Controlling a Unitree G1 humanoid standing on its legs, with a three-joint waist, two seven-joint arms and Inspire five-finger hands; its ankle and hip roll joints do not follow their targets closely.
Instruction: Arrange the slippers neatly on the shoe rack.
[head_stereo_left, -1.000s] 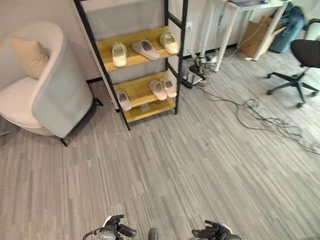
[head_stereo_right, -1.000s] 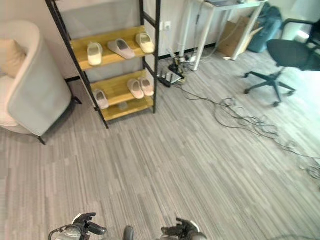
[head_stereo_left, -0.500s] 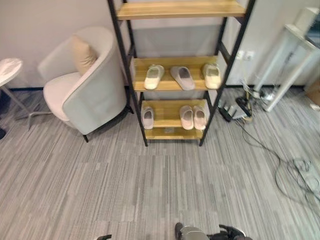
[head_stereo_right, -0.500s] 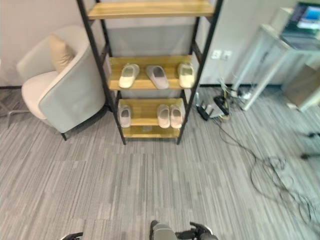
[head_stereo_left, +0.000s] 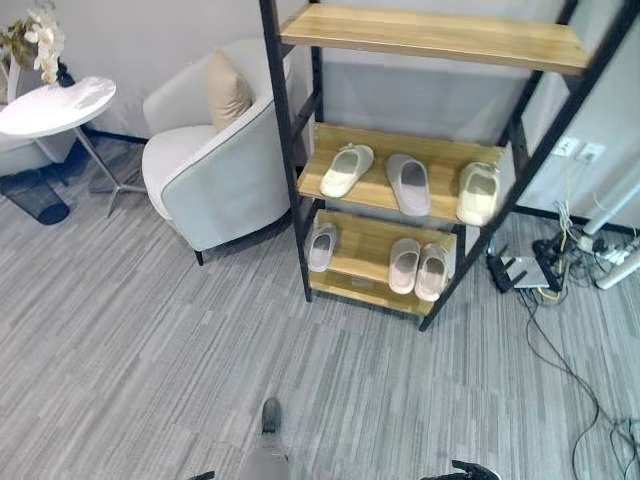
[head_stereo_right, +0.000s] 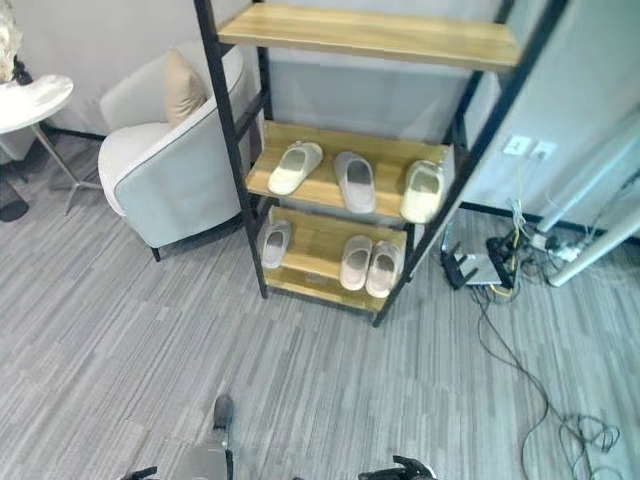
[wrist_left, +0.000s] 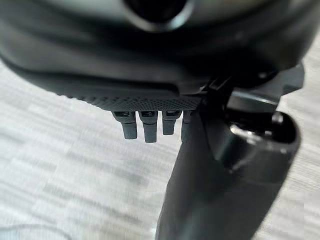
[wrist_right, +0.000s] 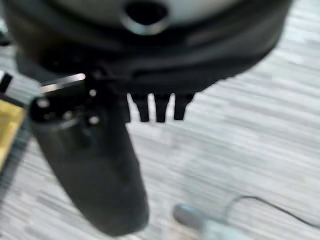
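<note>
Right, I see six slippers (head_stereo_left: 408, 184) on the shoe rack (head_stereo_left: 290, 150), three per lower shelf, top shelf bare. Wide floor (head_stereo_left: 150, 340) before the rack; armchair (head_stereo_left: 215, 170) close to its side. My left hand (wrist_left: 145, 122) and right hand (wrist_right: 155, 106) hang straight-fingered, holding nothing.

light: even, bright indoor | shadows: soft | wrist views: blurred close up | head views: fairly sharp
</note>
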